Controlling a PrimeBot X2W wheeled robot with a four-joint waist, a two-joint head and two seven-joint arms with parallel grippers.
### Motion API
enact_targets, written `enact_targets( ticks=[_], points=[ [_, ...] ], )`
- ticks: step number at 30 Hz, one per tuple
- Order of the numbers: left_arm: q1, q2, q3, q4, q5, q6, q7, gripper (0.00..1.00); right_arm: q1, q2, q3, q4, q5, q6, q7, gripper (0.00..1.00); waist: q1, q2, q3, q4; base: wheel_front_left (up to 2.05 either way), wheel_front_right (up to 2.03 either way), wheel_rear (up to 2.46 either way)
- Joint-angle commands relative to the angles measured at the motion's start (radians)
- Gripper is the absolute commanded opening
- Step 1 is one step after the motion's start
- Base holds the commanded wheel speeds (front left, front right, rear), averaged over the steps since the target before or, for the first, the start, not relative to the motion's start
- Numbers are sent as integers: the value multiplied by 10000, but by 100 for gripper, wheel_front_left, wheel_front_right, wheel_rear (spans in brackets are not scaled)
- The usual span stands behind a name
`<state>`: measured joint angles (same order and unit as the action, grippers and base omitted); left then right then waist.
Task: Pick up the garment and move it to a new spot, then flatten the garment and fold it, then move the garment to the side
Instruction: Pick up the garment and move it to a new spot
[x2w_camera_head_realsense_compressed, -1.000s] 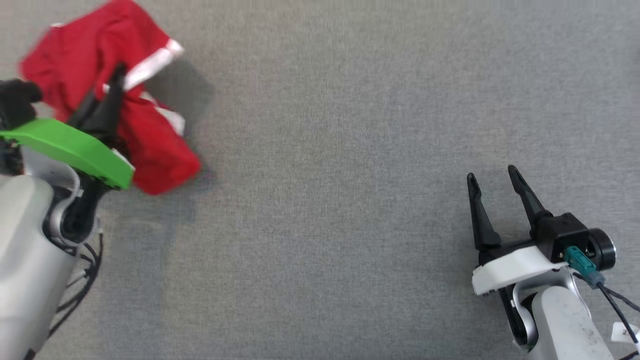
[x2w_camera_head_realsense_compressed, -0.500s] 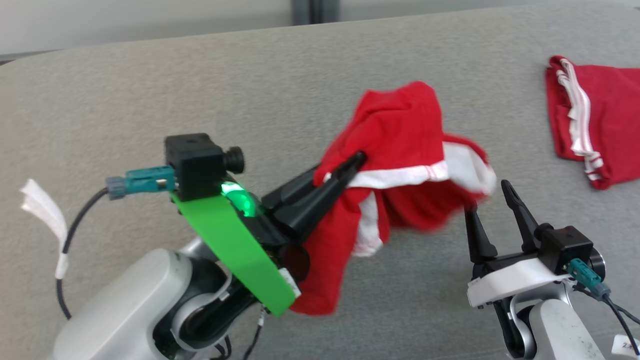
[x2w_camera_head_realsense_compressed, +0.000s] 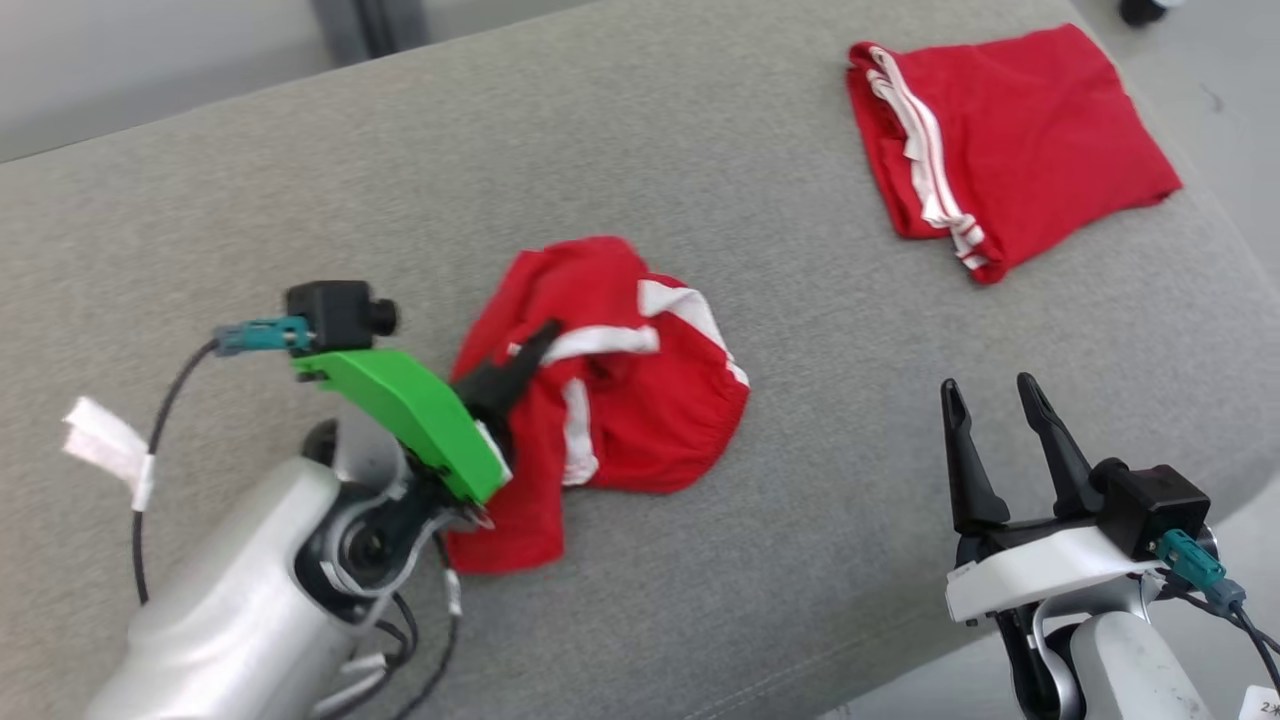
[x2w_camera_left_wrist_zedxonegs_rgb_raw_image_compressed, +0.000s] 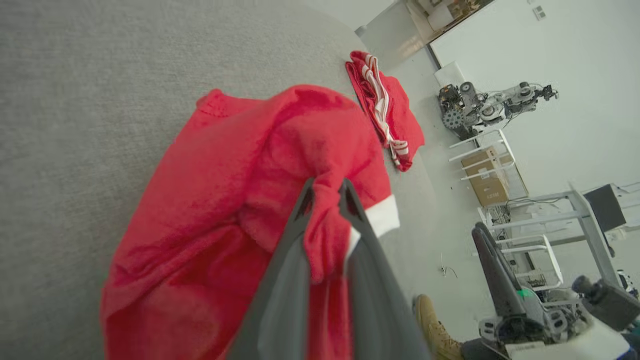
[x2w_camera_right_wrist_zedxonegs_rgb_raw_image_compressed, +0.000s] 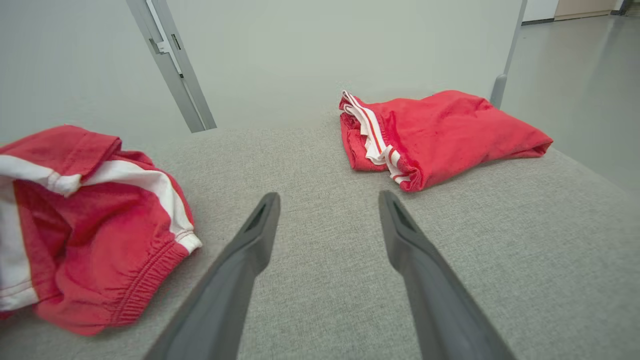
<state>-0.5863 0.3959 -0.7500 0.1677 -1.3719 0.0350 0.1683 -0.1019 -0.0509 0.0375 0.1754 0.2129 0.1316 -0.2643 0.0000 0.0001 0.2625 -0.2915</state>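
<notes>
One fold of the crumpled garment (x2w_camera_head_realsense_compressed: 650, 430) is pinched in your left gripper (x2w_camera_head_realsense_compressed: 528, 350), the rest slumped mid-way along the grey surface (x2w_camera_head_realsense_compressed: 250, 200), an open spot that suits flattening. Your right gripper (x2w_camera_head_realsense_compressed: 985, 400) hangs spread and empty, apart from the folded shorts (x2w_camera_head_realsense_compressed: 1010, 150).

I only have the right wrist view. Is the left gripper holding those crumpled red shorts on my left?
Observer: Yes. The left gripper is shut on a bunched fold of the crumpled red shorts.
Operator: Where on them is the pinch?
Observer: In the head view, the fingertips sit beside a white stripe near the middle of the heap.
Operator: Anyone close by?
Observer: The left wrist view shows a person's tan boot at its lower edge.
</notes>
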Motion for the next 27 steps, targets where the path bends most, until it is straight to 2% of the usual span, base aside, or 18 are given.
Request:
enact_targets(
  ticks=[1,3,4,5,6,7,9,12,14,17,20,23,27],
  points=[
    [-323,32,167,535,201,-8,-263,0,122,7,-34,-22,51,-17,2,100,0,-1,399,-635,0,0,0],
    [-538,-4,213,1438,534,-8,-610,0,149,8,-59,-14,40,-18,2,100,0,-1,387,-632,0,0,0],
    [-669,-103,307,2086,649,48,-945,10,168,4,-88,13,1,-18,2,100,0,-1,343,-585,0,0,0],
    [-771,-171,360,2475,768,63,-1186,38,170,5,-81,28,-40,-18,2,100,0,-1,315,-549,0,0,0],
    [-905,-245,404,2845,948,-32,-1514,96,162,8,-60,47,-85,-17,2,100,0,-1,261,-489,0,0,0],
    [-961,-322,429,3177,1021,-94,-1719,100,155,7,-58,59,-126,-17,2,100,0,-1,210,-437,0,0,0],
    [-981,-490,432,3787,1152,-254,-2119,100,147,-4,-87,78,-204,-18,2,100,0,-1,59,-294,0,0,0],
    [-995,-458,179,4406,1956,-347,-3177,100,195,-4,-221,48,-397,-18,2,100,0,-1,-278,-15,0,0,0],
    [-852,-382,-58,4598,2760,-212,-3930,100,298,-7,-337,71,-562,-17,2,100,0,-1,-543,172,0,0,0],
    [-339,-569,84,4429,3564,63,-4301,100,435,-7,-699,41,-805,-18,2,100,0,-1,-968,544,0,0,0],
    [525,-663,1257,3446,4584,423,-4343,100,584,0,-919,6,-1106,-17,2,100,0,-1,-1383,968,0,0,0],
    [1944,-1030,2611,2200,5832,730,-4331,100,812,-10,-1135,9,-1379,-18,2,100,0,-1,-1823,1395,0,0,0],
    [3870,-1390,3929,825,7555,921,-4331,100,1098,-8,-1277,56,-1559,-18,2,100,0,-1,-2350,1801,0,0,0]
  ],
)
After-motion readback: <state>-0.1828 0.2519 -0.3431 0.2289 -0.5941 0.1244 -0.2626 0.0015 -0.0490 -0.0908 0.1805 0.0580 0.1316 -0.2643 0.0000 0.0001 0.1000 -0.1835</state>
